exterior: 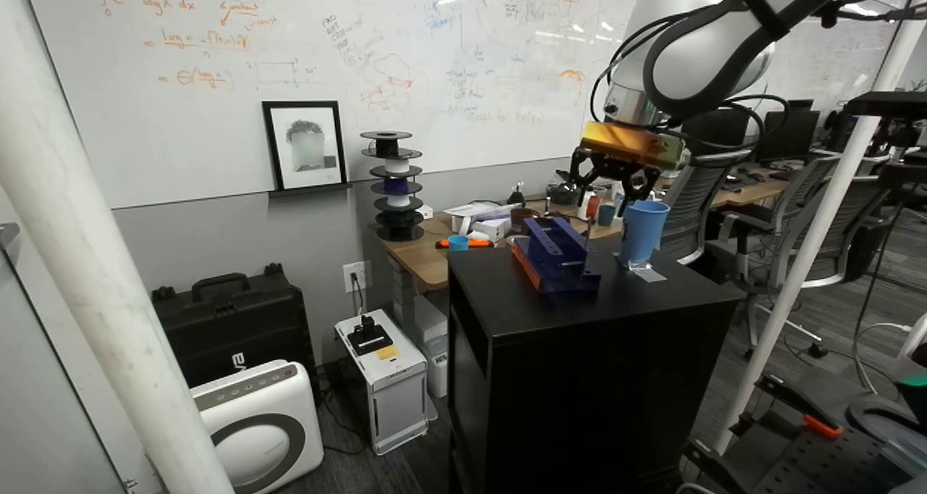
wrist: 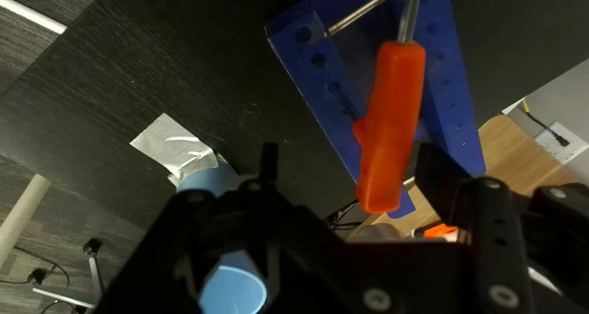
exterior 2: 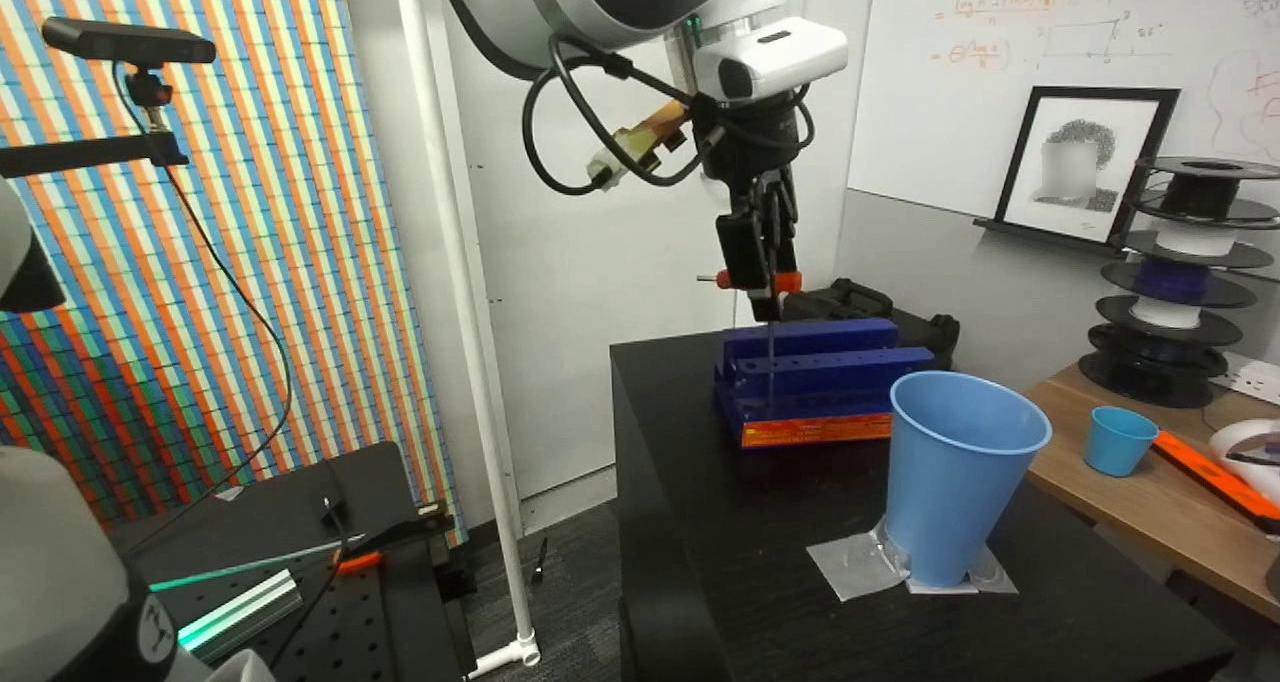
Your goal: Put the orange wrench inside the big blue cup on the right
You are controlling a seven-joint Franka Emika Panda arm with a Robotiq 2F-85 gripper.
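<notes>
The orange wrench has an orange crosswise handle on a thin metal shaft and stands upright in a dark blue holder (exterior 2: 830,402). Its handle shows in the wrist view (wrist: 391,120) and in both exterior views (exterior: 593,206) (exterior 2: 788,281). My gripper (wrist: 349,156) is open, with its black fingers on either side of the handle's near end and a gap on the left. In an exterior view the gripper (exterior 2: 768,302) is at handle height above the holder. The big blue cup (exterior 2: 955,492) stands upright, taped to the black cabinet top; it also shows in the wrist view (wrist: 233,291), partly hidden by the gripper.
The black cabinet (exterior: 579,392) carries the holder and the cup side by side. A wooden desk (exterior: 427,258) behind holds a small blue cup (exterior 2: 1118,442), an orange tool (exterior 2: 1215,472) and a stack of spools (exterior: 395,186). A white pole (exterior 2: 460,262) stands beside the cabinet.
</notes>
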